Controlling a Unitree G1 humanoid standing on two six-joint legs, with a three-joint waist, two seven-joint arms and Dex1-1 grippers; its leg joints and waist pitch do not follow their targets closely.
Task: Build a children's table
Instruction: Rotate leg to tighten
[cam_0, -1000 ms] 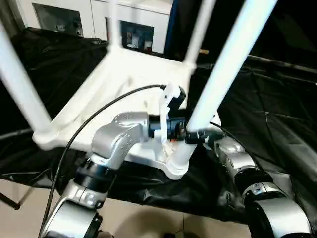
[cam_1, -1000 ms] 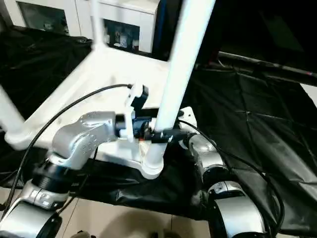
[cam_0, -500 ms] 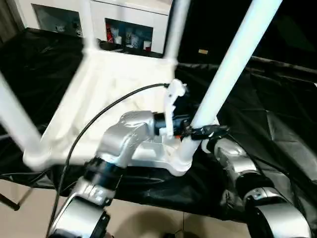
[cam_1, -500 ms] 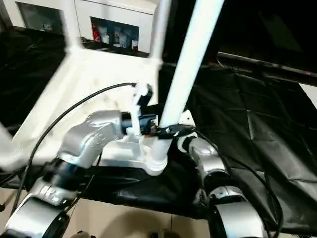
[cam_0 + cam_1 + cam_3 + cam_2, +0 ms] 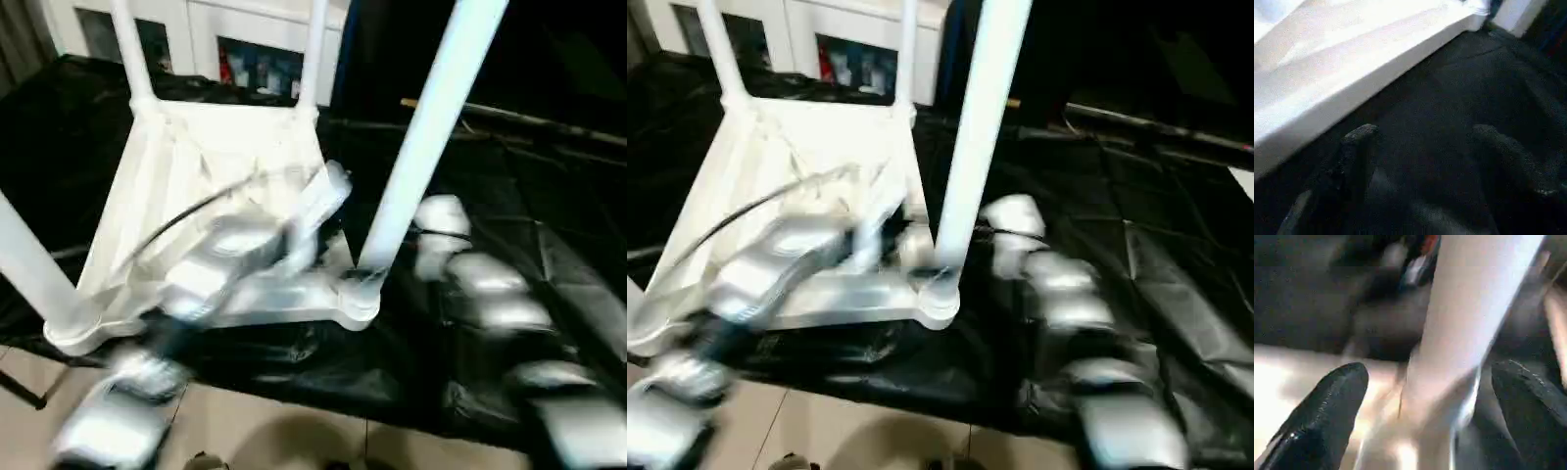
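We find the children's table (image 5: 211, 186) upside down on the black-draped work table (image 5: 549, 225), with 4 legs standing in its corner sockets. The near right leg (image 5: 416, 147) rises from its socket at the front edge. A second ago both grippers bracketed this leg's base; now both arms swing apart. The left gripper (image 5: 1425, 416) has its jaws wide, the leg passing between them ungripped. The right gripper (image 5: 1425, 152) is open over bare cloth, holding nothing. We judge the last leg seated and assembly essentially complete.
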